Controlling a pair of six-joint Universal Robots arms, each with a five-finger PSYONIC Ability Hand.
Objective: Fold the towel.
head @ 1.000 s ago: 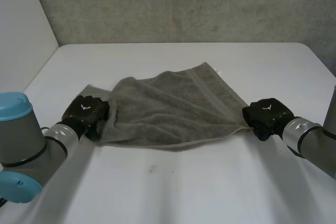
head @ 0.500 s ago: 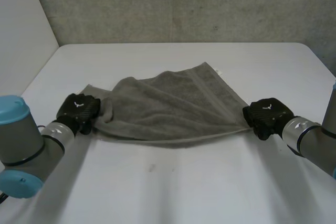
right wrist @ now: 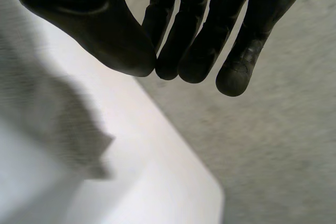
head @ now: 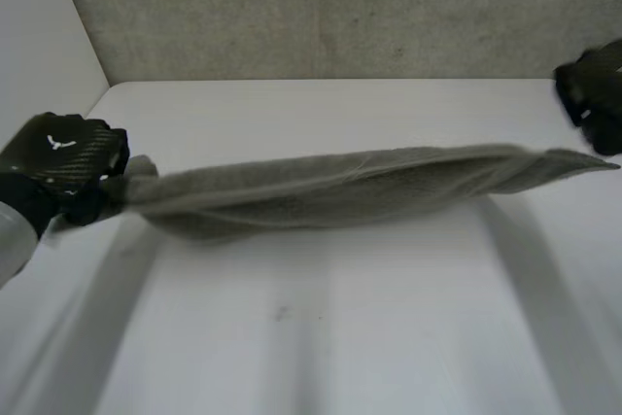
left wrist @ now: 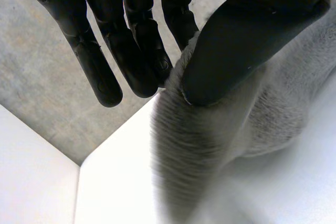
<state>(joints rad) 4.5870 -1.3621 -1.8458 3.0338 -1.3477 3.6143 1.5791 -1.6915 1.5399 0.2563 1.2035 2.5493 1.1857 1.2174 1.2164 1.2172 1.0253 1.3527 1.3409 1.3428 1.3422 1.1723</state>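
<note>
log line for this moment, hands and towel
left hand: pinching towel end | right hand: fingers closed, off towel | towel: stretched into long band over table

One grey towel (head: 330,191) stretched over one white table (head: 321,337), the single cloth on the scene. Two black hands were counted: the left hand (head: 58,157) at one end of the towel, and the right hand (head: 595,94) near its other end. One concrete wall (head: 330,7) stood behind the towel, and one pale side wall (head: 39,36) rose beyond the towel's left-hand end.
</note>
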